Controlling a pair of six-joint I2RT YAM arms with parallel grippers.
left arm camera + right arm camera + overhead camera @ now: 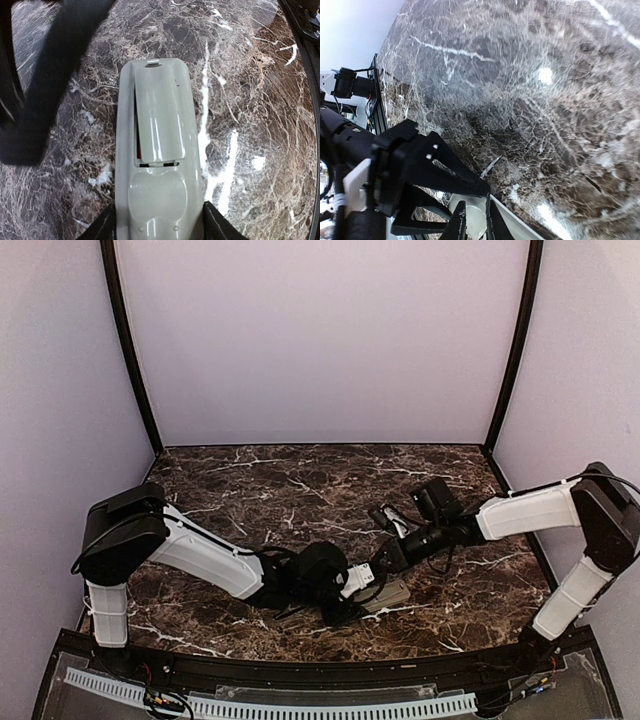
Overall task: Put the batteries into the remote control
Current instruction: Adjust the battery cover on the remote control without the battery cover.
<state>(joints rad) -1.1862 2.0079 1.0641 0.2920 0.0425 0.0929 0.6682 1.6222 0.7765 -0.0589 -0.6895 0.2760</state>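
Observation:
The light grey remote control (160, 195) lies back side up, its near end clamped between my left gripper's (159, 225) black fingers (219, 226). Its battery cover (157, 115) sits skewed over the compartment, and a red sliver of a battery (136, 145) shows along the cover's left edge. In the top view the remote (390, 595) lies low over the table, with the left gripper (352, 585) at its left end. My right gripper (380, 562) hovers just above it. In the right wrist view its fingers (460, 222) are nearly together, empty, over the remote (525, 227).
The dark marble table (300, 490) spreads behind the arms, with pale walls around it. The left gripper's black frame (420, 165) fills the lower left of the right wrist view. The right gripper shows as a dark blur (55, 75) in the left wrist view.

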